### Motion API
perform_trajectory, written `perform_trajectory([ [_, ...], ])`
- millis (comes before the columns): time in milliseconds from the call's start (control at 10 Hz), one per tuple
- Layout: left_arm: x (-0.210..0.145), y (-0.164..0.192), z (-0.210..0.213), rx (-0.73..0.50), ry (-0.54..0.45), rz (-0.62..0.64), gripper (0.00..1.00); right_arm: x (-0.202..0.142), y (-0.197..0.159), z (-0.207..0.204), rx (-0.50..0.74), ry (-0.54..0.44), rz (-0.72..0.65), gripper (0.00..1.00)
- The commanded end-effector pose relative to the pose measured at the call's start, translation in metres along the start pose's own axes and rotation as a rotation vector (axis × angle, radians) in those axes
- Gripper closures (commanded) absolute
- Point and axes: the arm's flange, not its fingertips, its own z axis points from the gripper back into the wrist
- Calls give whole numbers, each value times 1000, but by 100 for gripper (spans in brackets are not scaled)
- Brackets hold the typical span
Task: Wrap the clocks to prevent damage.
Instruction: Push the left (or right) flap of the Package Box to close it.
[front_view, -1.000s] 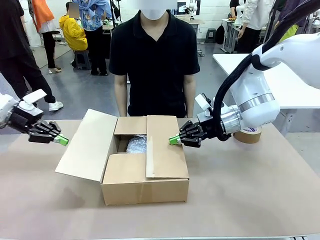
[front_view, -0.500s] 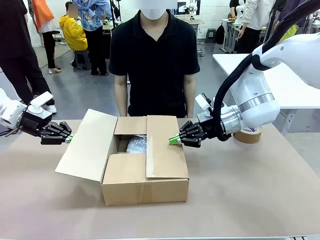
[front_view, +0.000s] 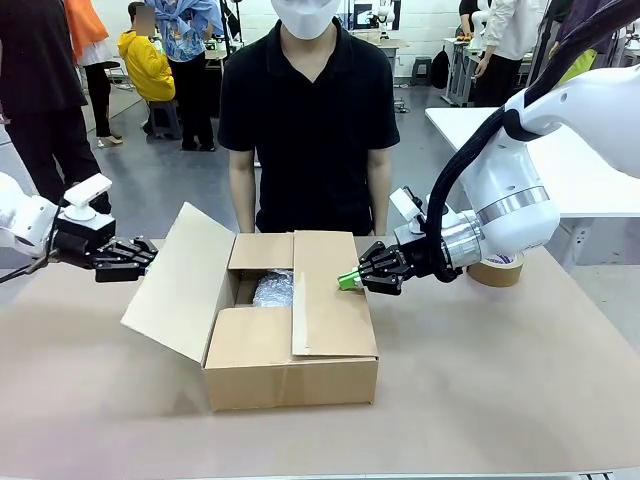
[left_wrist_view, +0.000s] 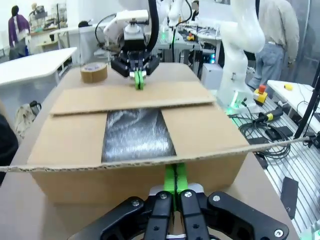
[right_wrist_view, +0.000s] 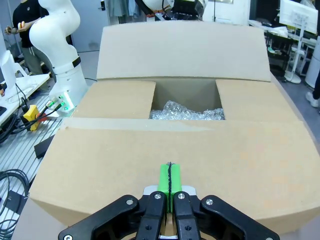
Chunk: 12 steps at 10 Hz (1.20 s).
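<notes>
Clock bundle, in bubble wrap, sits in the box between the pincers. Left pincer, shut and empty, presses the raised flap inward. Right pincer, shut too, rests on the opposite flap, probably to hold it flat for closing.

A busy robotics lab: cables snake over a metal bench top; white benches and bystanders fill the hall.
</notes>
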Motion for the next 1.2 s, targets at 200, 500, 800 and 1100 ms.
perform_trajectory([
  [200, 20, 2, -42, -2, 4, -30, 100, -3, 0, -2, -13, 0, -9, 99],
  [500, 28, 9, -70, 4, 25, -52, 100, -3, 0, -2, -13, 0, -9, 99],
  [800, 26, 24, -90, 36, 79, -72, 100, -3, 0, -2, -13, 0, -9, 99],
  [1100, 5, 41, -99, 62, 134, -53, 100, -3, 0, -2, -13, 0, -9, 99],
])
